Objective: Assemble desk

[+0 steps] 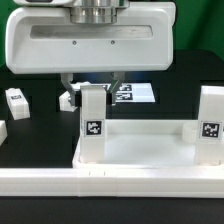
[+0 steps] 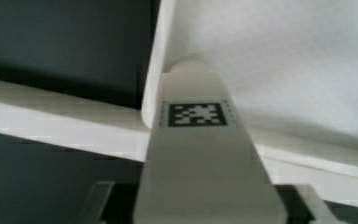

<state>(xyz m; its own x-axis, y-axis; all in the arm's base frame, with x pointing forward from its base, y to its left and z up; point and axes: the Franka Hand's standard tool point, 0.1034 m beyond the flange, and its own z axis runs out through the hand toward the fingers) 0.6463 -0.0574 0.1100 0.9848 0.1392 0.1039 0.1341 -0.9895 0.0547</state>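
The white tray-like tabletop (image 1: 140,150) lies at the front of the table. Two white square legs stand upright on it, each with a tag. One leg (image 1: 92,120) is toward the exterior view's left, the other leg (image 1: 210,125) at the right. My gripper (image 1: 92,88) hangs over the left leg's top. In the wrist view this leg (image 2: 197,113) runs between my fingers (image 2: 105,200). A dark finger shows on each side of it, and the jaws are closed on the leg. The tabletop's rim (image 2: 51,110) crosses behind.
The marker board (image 1: 135,93) lies flat behind the gripper. A small white block (image 1: 15,100) sits at the exterior view's left, and another small white piece (image 1: 67,100) is beside the left leg. The big white wrist housing (image 1: 85,40) fills the top.
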